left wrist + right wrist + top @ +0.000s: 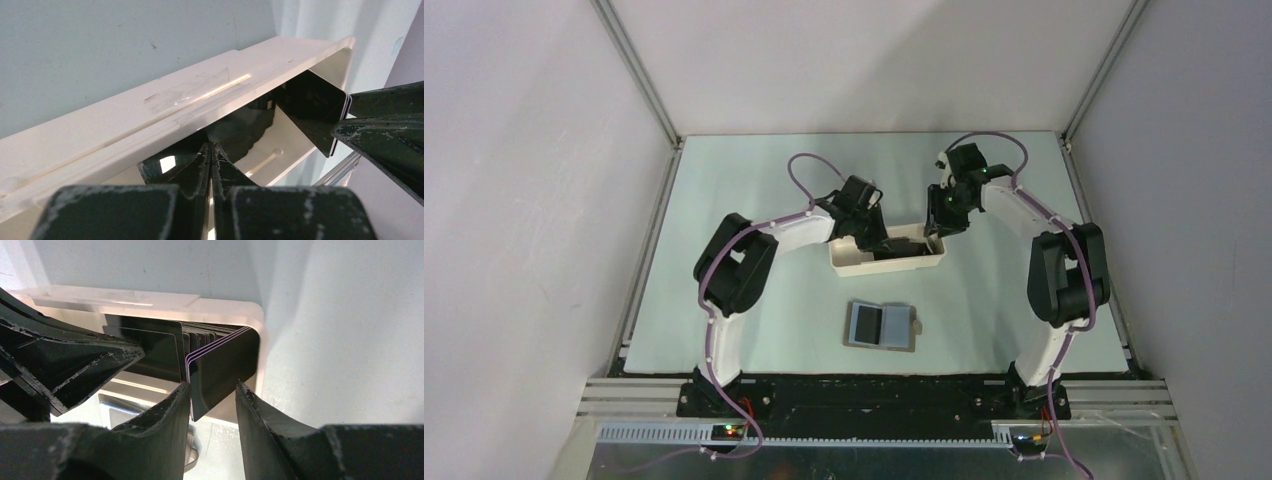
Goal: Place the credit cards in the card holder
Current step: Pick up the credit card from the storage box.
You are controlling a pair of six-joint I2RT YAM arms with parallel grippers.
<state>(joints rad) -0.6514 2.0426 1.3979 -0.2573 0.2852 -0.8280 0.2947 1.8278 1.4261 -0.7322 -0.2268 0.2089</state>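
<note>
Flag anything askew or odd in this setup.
The credit cards in the white tray stand on edge, fanned and leaning at one end rather than stacked neatly. A crinkled strip of clear tape sits on the tray's rim. The card holder lies open; nothing odd there.

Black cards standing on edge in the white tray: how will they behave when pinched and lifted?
Probably stiff and light: the cards stand thin and flat on edge at the end of the tray. Their glossy faces look slippery, so a pinch may slide. They sit packed together, so the right gripper, straddling several, might lift more than one.
</note>
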